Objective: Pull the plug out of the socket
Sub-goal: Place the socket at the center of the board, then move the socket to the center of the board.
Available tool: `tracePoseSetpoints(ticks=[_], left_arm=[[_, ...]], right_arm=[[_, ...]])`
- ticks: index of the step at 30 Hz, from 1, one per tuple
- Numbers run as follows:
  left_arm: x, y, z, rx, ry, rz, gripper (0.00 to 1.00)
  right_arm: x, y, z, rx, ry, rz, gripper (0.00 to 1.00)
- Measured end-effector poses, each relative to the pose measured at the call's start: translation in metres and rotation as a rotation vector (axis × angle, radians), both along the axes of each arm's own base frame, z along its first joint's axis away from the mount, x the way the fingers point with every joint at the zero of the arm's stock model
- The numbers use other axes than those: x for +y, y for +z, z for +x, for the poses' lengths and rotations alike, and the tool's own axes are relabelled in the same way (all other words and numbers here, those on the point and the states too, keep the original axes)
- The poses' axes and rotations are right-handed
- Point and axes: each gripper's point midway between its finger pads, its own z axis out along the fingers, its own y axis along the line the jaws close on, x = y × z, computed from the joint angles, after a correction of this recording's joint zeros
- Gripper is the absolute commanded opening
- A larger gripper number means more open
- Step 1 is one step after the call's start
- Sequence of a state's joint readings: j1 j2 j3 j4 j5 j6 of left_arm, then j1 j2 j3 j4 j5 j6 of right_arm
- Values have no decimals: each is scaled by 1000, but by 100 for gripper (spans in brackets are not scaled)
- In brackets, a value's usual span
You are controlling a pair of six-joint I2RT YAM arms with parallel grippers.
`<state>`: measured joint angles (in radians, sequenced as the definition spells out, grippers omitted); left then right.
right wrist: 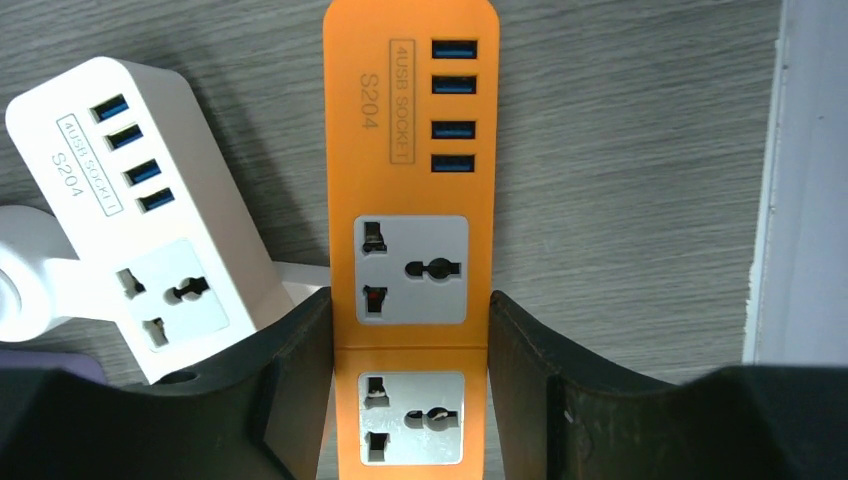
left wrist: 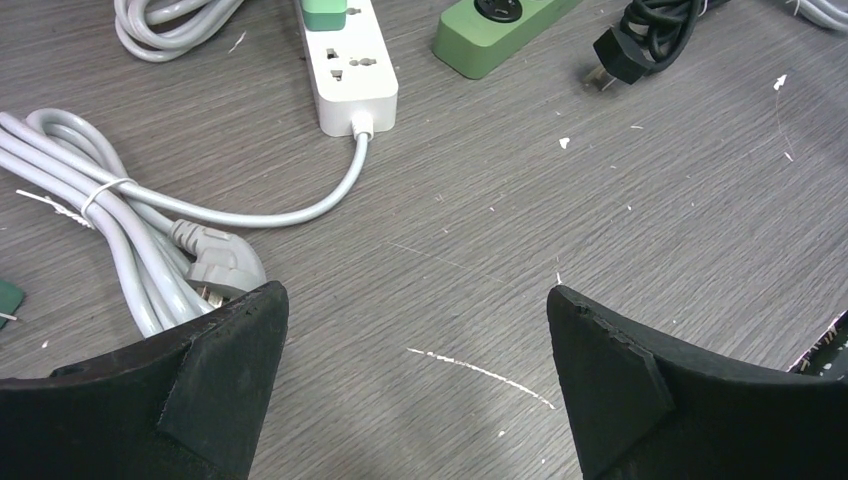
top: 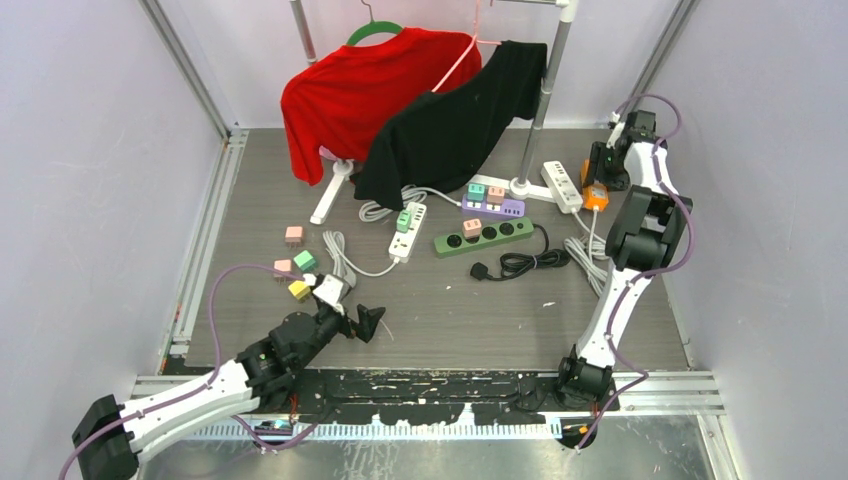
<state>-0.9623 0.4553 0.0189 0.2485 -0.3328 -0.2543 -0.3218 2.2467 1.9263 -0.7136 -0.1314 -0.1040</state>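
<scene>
Squarely, the right gripper [right wrist: 408, 330] pinches a flat orange plastic power strip [right wrist: 410, 150] by its long sides; the left gripper [left wrist: 412, 298] hangs spread wide, well apart from it; a green plug [top: 404, 220] sits in a white power strip [top: 401, 246] far to its left.

Orange plastic power strip [right wrist: 410, 150] at the grey wood-grain tabletop's [top: 470, 310] far right, between the right claw [right wrist: 410, 340] fingers, white plastic power strip [right wrist: 130, 200] just left of it, green power strip [top: 483, 237] mid-tabletop

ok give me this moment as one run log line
left gripper: open, above table | right gripper: shut on orange power strip | green plug: seated in white power strip
</scene>
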Motion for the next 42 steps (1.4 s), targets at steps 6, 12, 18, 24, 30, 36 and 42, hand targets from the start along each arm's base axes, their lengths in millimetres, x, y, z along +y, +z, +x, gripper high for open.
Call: tracePoseSetpoints(ticks=[6,12,18,24,30,36,42], left_arm=[[-1,3,1,0,0,1,99],[-2,1,0,13,-9,17,99],[-4,0,-2,19,-23,24,99],[-6,4,-4,11,-38,9,100],[-3,21,-8,14,-29,-79,99],[5,74,-21,38,-24,-266,92],[12,104,-27,76,5,-439,88]], right_arm=[[-8,7,-4,13,15,-13,72],[-9,19,-10,10,59,-36,77],[7,74,-35,-76,120,-45,76],[63,171,-94,-328,258,7,76],[131,234,-166,-608,413,91,100],[198,220,-192,-704,574,497,100],[212,182,-202,-596,569,704,100]])
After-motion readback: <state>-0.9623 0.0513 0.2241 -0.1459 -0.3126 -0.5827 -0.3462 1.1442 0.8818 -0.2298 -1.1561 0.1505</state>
